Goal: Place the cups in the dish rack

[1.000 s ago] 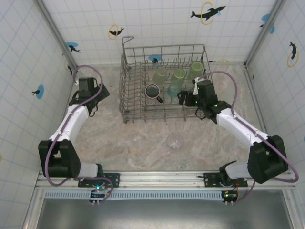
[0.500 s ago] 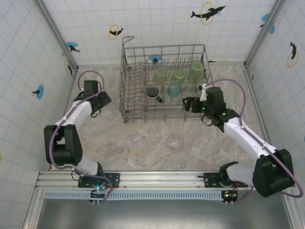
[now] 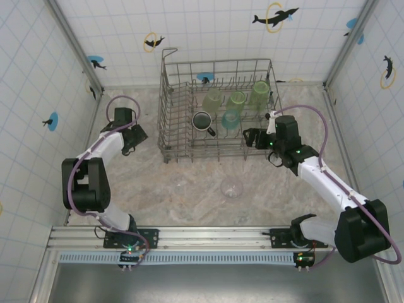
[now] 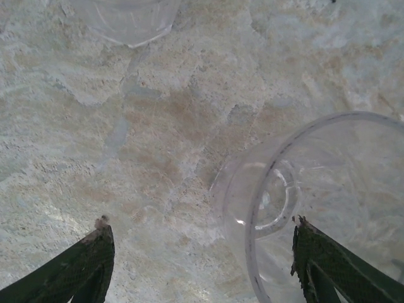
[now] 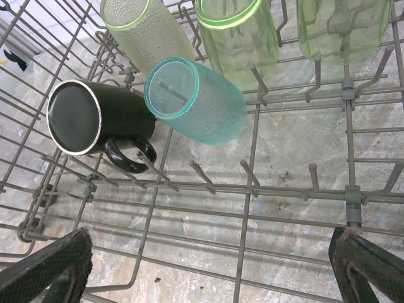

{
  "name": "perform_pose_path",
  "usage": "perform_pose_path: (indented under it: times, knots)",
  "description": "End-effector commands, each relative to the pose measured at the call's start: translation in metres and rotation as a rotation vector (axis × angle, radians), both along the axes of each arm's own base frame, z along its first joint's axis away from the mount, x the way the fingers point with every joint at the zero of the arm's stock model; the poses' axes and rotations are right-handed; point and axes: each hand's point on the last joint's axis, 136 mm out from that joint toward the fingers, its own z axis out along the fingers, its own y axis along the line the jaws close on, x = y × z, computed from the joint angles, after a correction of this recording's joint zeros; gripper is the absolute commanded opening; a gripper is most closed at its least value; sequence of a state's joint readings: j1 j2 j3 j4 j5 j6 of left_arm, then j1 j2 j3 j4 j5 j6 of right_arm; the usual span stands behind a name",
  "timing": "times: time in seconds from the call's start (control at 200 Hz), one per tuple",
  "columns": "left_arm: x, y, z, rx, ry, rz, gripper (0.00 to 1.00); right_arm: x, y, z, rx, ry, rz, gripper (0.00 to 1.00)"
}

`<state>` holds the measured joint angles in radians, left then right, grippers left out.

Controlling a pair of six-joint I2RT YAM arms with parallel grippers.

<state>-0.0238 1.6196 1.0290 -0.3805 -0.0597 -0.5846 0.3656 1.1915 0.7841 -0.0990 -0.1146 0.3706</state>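
The grey wire dish rack point(image 3: 169, 107) holds a dark mug point(image 5: 95, 123), a teal cup point(image 5: 199, 101), a pale green cup point(image 5: 148, 28) and two green cups point(image 5: 240, 35) point(image 5: 344, 28). My right gripper point(image 5: 211, 271) stands open over the rack's near right part point(image 3: 252, 137), with nothing between its fingers. My left gripper point(image 4: 202, 265) point(image 3: 131, 139) is open low over the table, left of the rack. A clear cup point(image 4: 315, 202) stands upright with the right finger point(image 4: 328, 265) in its mouth. A second clear cup point(image 4: 126, 19) lies farther off. Another clear cup point(image 3: 231, 187) sits on the table in front of the rack.
The stone-patterned table point(image 3: 189, 170) is bounded by tiled walls on the left, back and right. The arm bases sit on a rail point(image 3: 214, 237) at the near edge. The rack's upright tines point(image 5: 249, 177) and tall grid sides surround the loaded cups.
The right gripper shifted only slightly over the rack's near right part. The left gripper dropped toward the table and its jaws narrowed.
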Motion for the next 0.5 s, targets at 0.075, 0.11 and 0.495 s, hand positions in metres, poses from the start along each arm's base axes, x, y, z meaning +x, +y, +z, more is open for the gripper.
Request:
perform_pose_path:
  times: [0.075,0.11,0.495]
  knots:
    - [0.0095,0.0032,0.0054,-0.008,-0.018,0.017,0.71,-0.0101,-0.0038,-0.0192,0.001,0.066,-0.01,1.0]
    - [0.0096,0.0038,0.0063,-0.006,-0.019,0.019,0.69,-0.0099,-0.0041,-0.0184,0.001,0.064,-0.011,1.0]
    - [0.0094,0.0075,0.0088,0.009,-0.025,0.036,0.19,-0.0081,-0.0026,-0.0194,0.015,0.073,-0.012,1.0]
